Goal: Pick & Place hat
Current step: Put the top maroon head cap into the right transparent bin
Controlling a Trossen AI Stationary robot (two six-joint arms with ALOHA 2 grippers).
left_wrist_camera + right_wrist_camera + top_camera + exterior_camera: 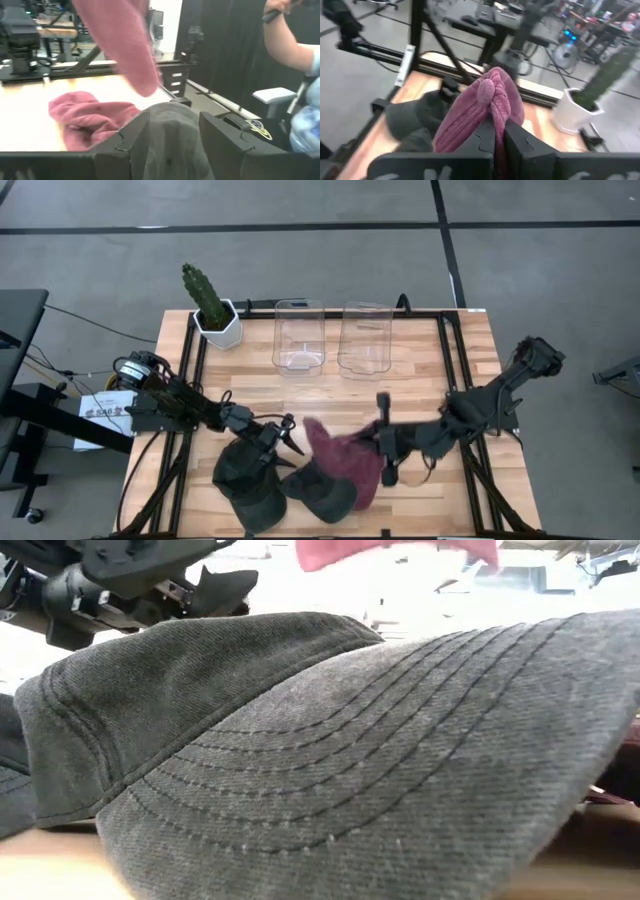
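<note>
Patience is what this step needs from me, because the right end effector [384, 442] is closed on a fold of the maroon hat [350, 463], and the right wrist view shows the cloth [487, 107] pinched tight between both fingers. The hat hangs wholly lifted: one side is up at the fingers and the rest drapes down in the air, clear of the desk [420, 360] and the dark grey cap [322, 488] on it. I judge that I am in the lifting part of the pick.

To do it well, I would keep the hat high and move slowly, so the loose cloth does not drag the cap lying below it. The two clear containers [300, 335] stand ahead of the end effector, well apart from it, and I suppose one of them is the goal, though I cannot be sure.

The left end effector [275, 442] is open, its fingers in the air above the dark caps [172, 142] without pressing them. I would keep that arm quiet while the right one travels, since the two are near each other.
</note>
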